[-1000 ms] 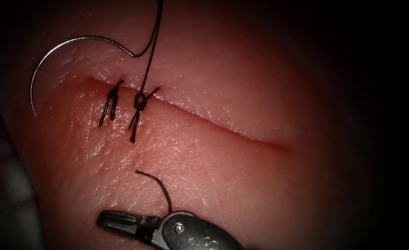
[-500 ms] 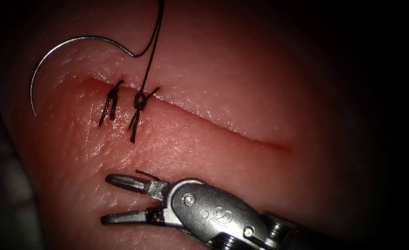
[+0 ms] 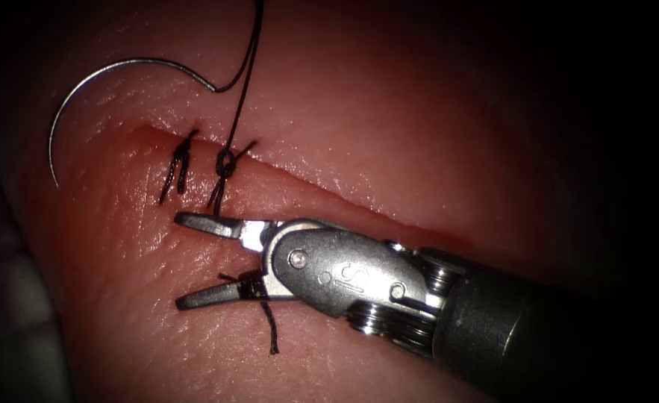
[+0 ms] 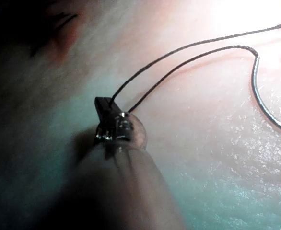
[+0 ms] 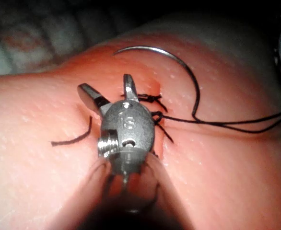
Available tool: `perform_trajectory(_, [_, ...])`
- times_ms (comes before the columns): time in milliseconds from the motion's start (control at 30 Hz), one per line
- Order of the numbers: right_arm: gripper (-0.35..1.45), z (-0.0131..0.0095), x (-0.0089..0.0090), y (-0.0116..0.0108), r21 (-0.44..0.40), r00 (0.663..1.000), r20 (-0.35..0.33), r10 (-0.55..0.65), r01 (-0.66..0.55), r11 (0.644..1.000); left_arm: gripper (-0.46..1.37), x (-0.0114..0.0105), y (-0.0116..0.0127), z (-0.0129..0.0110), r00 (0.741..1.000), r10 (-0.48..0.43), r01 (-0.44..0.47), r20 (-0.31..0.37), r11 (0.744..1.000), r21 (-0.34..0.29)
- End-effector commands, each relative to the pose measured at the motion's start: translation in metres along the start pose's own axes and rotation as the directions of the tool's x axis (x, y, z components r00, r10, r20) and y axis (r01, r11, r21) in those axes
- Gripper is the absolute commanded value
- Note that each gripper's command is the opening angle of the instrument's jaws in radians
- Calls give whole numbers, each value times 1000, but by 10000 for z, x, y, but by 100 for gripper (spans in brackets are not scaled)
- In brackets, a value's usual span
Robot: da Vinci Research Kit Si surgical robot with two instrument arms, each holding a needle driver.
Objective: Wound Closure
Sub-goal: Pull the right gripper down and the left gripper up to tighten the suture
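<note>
My right tool (image 3: 187, 260) hangs over the tissue (image 3: 389, 127) just below the cut (image 3: 329, 195), jaws spread wide and holding nothing, with a loose cut end of thread (image 3: 269, 328) lying under its lower jaw and the tool's body hiding part of it. My left tool (image 4: 103, 106) has its jaws closed on the thread (image 3: 243, 71), whose two strands run up from the second knot (image 3: 225, 163) and from the needle (image 3: 83, 89). The needle lies free on the tissue at the cut's left end, above it and not in the tissue, beside the first knot (image 3: 181, 155).
</note>
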Motion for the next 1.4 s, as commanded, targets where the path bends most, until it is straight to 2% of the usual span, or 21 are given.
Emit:
perform_trajectory(33, [109,0,-2,5,10,999,14,-40,40,999,-35,0,0,-1,1000,0,0,-1,1000,-1])
perform_trajectory(400, [107,3,-15,20,1,970,29,-243,243,970,-35,0,3,-1,1000,2,-2,0,1000,0])
perform_trajectory(600, [121,4,-18,18,-1,943,29,-331,332,943,-35,-2,5,-3,1000,4,-4,0,1000,1])
perform_trajectory(900, [136,7,-31,7,3,932,31,-362,362,932,-35,-2,5,-3,1000,4,-4,-1,1000,1])
perform_trajectory(1133, [136,9,-45,-2,22,918,58,-392,391,920,-35,-2,5,-3,1000,4,-4,0,1000,1])
perform_trajectory(1267, [136,8,-46,1,12,908,79,-411,412,911,-35,-2,5,-3,1000,4,-4,0,1000,1])
perform_trajectory(1400, [127,7,-44,5,8,899,85,-429,430,903,-35,-2,6,-3,1000,5,-5,1,1000,-1])
